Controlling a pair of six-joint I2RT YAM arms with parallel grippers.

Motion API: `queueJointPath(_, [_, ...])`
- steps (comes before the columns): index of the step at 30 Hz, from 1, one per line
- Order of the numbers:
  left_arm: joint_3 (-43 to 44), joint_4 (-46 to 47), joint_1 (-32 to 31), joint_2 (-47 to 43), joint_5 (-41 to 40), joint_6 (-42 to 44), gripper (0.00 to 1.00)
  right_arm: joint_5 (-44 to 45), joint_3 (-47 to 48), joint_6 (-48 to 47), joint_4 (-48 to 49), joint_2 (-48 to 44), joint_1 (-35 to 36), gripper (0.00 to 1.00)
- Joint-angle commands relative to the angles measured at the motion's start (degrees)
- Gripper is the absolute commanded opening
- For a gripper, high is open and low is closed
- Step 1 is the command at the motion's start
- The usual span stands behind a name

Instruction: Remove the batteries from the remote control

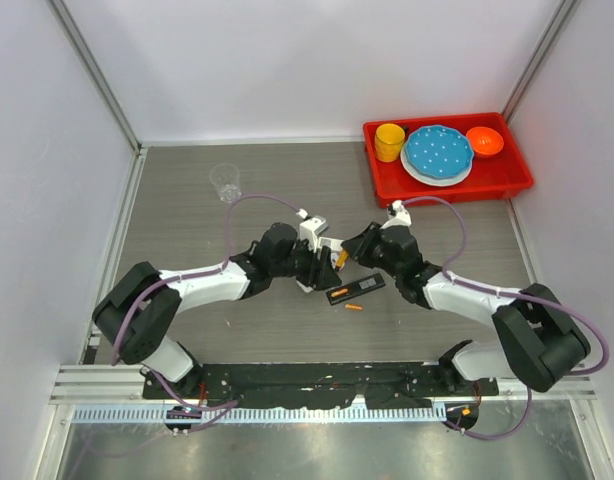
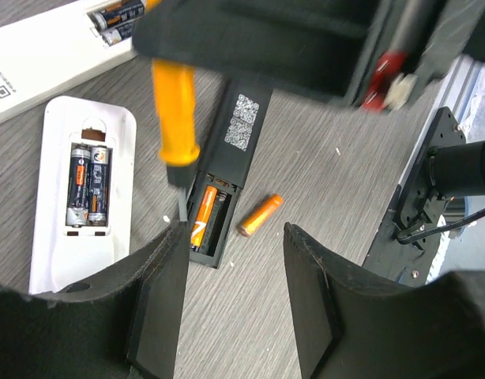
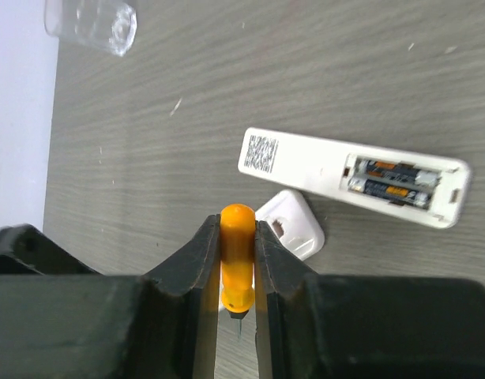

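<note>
**Task objects.** A slim black remote control [image 2: 241, 130] lies on the grey wood-grain table [image 2: 329, 174] with its back cover off. One slot of the open compartment holds an orange cylindrical battery [image 2: 203, 223]. The slot beside it, at 3 o'clock, is empty. A second, loose orange battery [image 2: 260, 215] lies on the table just beside the compartment at 3 o'clock, apart from the remote. In the top view it sits at 6 o'clock of the black remote.

**Grippers.** The right gripper [image 3: 237, 237] has its jaws pressed narrow on the handle of an orange-handled pointed tool [image 3: 237, 264]. In the left wrist view the tool's metal tip reaches the compartment's 9 o'clock edge, but contact cannot be judged. The left gripper [image 2: 236, 233] hovers over the compartment end of the black remote. Its jaws stand apart and hold nothing.

**Surroundings.** At 9 o'clock of the black remote lies a small rounded white remote [image 2: 69, 260]. It is open, with two dark grey batteries [image 2: 88, 185] seated side by side. At 11 o'clock lies a long white remote [image 3: 306, 162], also open and holding two dark batteries [image 3: 389, 180].

In the top view, a clear plastic cup [image 1: 225, 182] stands at 11 o'clock of the grippers. A red plastic tray [image 1: 387, 180] sits at 1 o'clock, carrying a yellow cup [image 1: 390, 140], a blue dotted plate [image 1: 438, 152] and an orange bowl [image 1: 484, 141].
</note>
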Motion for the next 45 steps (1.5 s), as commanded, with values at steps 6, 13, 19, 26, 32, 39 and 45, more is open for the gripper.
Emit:
queueJointPath(6, [2.76, 0.58, -0.42, 6.27, 1.32, 1.43, 0.54, 2.18, 1.33, -5.93, -6.01, -8.38, -7.91, 0.01])
queueJointPath(13, [4.88, -1.71, -2.44, 10.23, -1.50, 3.45, 0.57, 0.69, -0.16, -8.13, -9.36, -11.73, -11.17, 0.01])
queueJointPath(19, [3.65, -0.57, -4.37, 11.29, -1.67, 2.40, 0.57, -1.34, -1.13, -8.49, -10.15, -12.78, -11.61, 0.01])
queueJointPath(26, [1.72, 3.64, -7.54, 10.76, -0.36, -1.46, 0.56, -1.78, -2.10, -9.01, -9.80, -13.49, -11.61, 0.01])
queueJointPath(32, [2.24, 10.41, -8.51, 14.27, 3.25, -5.42, 0.56, -4.41, -2.62, -9.45, -9.71, -14.28, -11.61, 0.01])
queueJointPath(39, [4.09, 12.79, -8.77, 17.27, 3.17, -6.48, 0.56, -3.54, -3.59, -10.86, -11.55, -17.53, -11.61, 0.01])
queueJointPath(45, [3.12, 11.92, -8.51, 14.11, 2.28, -5.77, 0.56, -3.80, -4.20, -11.04, -13.14, -19.38, -11.61, 0.01])
